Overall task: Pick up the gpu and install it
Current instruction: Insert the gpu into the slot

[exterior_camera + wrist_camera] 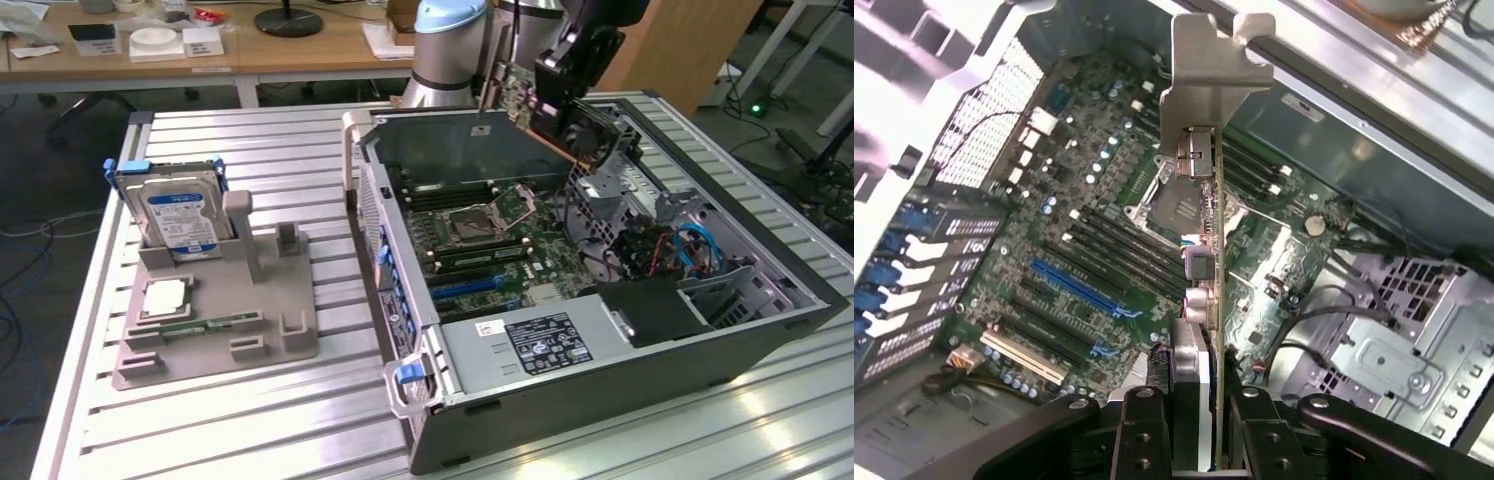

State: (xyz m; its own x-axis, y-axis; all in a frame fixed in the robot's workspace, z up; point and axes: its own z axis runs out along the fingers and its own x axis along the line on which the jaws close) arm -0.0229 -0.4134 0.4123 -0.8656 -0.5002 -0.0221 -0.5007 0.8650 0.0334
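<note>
My gripper (571,62) is shut on the gpu (523,100), holding it in the air above the back edge of the open computer case (601,385). The card hangs tilted, green board and black fan side showing. In the wrist view the gpu (1206,250) appears edge-on, and its silvery metal bracket (1209,85) points away from me. Both black fingers (1144,430) clamp its near end, so the gripper (1199,405) grips the card's edge. Below it lies the motherboard (1104,230) with a blue slot (1079,290) and a cream slot (1019,355).
A grey fixture tray (274,340) at the exterior view's left holds a hard drive (180,220), a processor chip (163,298) and a memory stick (214,323). The case's power supply (541,345) and drive cage (727,295) stand inside. The arm's base (447,50) rises behind the case.
</note>
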